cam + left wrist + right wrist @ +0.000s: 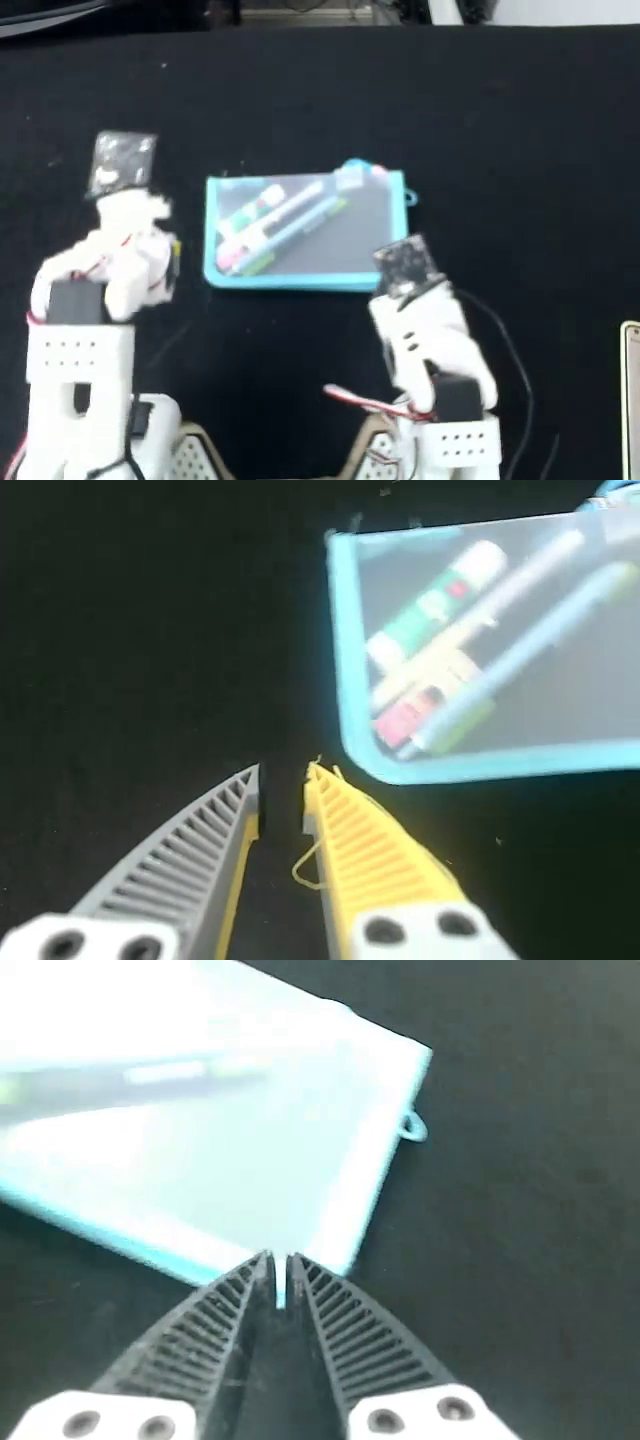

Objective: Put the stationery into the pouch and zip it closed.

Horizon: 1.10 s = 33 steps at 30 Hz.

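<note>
One pouch (305,232), clear-faced with a light blue border, lies flat near the middle of the black table (500,120). Several pieces of stationery (450,670), pens and markers, show through its face, lying side by side inside it. A small blue zip pull (412,1127) sticks out at the pouch's right end. The left gripper (283,785) hangs over bare table just beside the pouch's left short edge, fingers a narrow gap apart, holding nothing. The right gripper (280,1268) sits at the pouch's near long edge, close to the right corner, fingers all but together with only a sliver between the tips, gripping nothing visible.
</note>
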### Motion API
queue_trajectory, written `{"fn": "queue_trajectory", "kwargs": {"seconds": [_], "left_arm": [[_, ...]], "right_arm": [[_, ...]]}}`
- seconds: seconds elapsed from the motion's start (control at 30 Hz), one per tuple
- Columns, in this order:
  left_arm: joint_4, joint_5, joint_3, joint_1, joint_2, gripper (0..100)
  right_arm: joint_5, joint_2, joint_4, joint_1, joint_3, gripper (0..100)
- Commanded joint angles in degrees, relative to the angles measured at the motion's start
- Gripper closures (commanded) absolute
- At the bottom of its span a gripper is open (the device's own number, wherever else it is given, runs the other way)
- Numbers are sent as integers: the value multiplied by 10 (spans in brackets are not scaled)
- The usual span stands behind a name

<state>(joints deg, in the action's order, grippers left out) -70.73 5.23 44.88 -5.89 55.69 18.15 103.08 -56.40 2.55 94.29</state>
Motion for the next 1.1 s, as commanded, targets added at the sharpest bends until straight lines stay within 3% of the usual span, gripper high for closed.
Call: {"fn": "queue_trajectory", "kwargs": {"seconds": [0.0, 0.1, 0.23, 0.37, 0.63, 0.83, 1.07], "left_arm": [[68, 10, 119, -35, 128, 927], [79, 47, 203, -51, 231, 927], [33, 135, 269, -63, 381, 927], [25, 116, 338, -72, 503, 927], [25, 93, 428, -72, 479, 927], [25, 93, 524, -69, 490, 927], [-24, 93, 524, -72, 490, 927]], "right_arm": [[-48, 55, 25, -25, -24, 977], [-91, 54, 22, -34, -21, 977], [-91, 54, -8, -86, -6, 977], [-94, 54, -70, -118, -7, 975], [-94, 54, -191, -127, -3, 976], [-94, 53, -184, -127, 23, 976], [-94, 55, -183, -127, 22, 976]]}}
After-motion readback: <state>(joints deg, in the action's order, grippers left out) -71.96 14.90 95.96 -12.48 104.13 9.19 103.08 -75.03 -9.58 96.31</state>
